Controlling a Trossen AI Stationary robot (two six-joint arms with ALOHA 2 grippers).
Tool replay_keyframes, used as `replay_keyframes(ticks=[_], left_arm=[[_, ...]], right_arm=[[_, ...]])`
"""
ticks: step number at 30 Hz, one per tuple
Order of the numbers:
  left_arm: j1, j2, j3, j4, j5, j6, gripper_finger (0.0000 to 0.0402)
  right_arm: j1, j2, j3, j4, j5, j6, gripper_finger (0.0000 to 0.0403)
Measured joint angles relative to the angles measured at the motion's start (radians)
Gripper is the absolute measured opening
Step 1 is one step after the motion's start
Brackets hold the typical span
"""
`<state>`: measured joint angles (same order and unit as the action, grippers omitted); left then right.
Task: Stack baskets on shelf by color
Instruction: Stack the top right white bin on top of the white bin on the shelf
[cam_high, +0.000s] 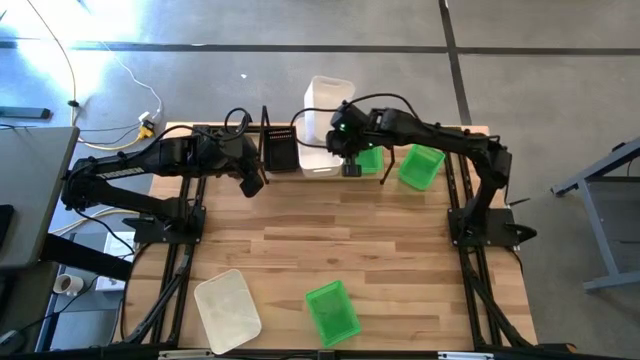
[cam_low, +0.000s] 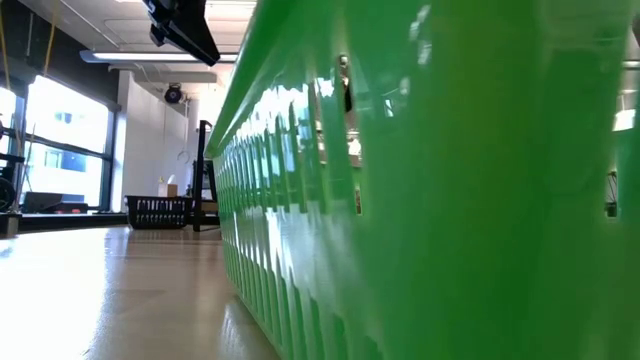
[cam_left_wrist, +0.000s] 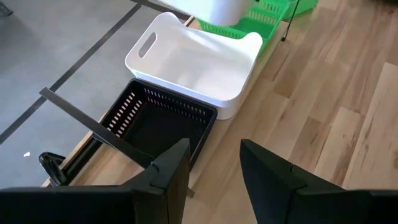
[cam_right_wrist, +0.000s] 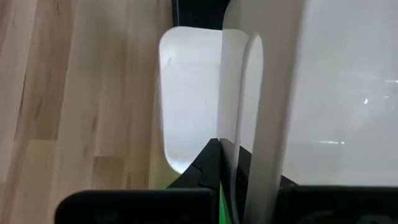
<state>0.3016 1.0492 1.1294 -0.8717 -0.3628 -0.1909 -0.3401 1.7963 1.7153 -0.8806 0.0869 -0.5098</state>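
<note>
Left gripper (cam_high: 252, 185) hovers over the table near the far edge, jaws spread, holding nothing, just beside the black basket (cam_high: 280, 153) on the shelf (cam_high: 266, 130). Next along the shelf sits a white basket (cam_high: 318, 160). Right gripper (cam_high: 349, 165) is above it, jaws pinching the wall of a second white basket (cam_high: 329, 103) held tilted over the first. Green baskets (cam_high: 420, 166) lie further right. Near edge: another white basket (cam_high: 228, 311) and a green basket (cam_high: 332, 311), loose on the table (cam_high: 400, 260).
</note>
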Motion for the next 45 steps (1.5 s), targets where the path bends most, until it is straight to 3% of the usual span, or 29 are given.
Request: replay_keyframes(ticks=[14, 45], left_arm=[[0.000, 0.000, 0.000, 0.000, 0.000, 0.000, 0.0131], [-0.001, 0.000, 0.000, -0.004, 0.003, 0.003, 0.0131]], right_arm=[[0.012, 0.084, 0.000, 0.009, -0.077, 0.004, 0.0000], [0.020, 0.149, -0.002, -0.020, -0.076, 0.035, 0.0000]])
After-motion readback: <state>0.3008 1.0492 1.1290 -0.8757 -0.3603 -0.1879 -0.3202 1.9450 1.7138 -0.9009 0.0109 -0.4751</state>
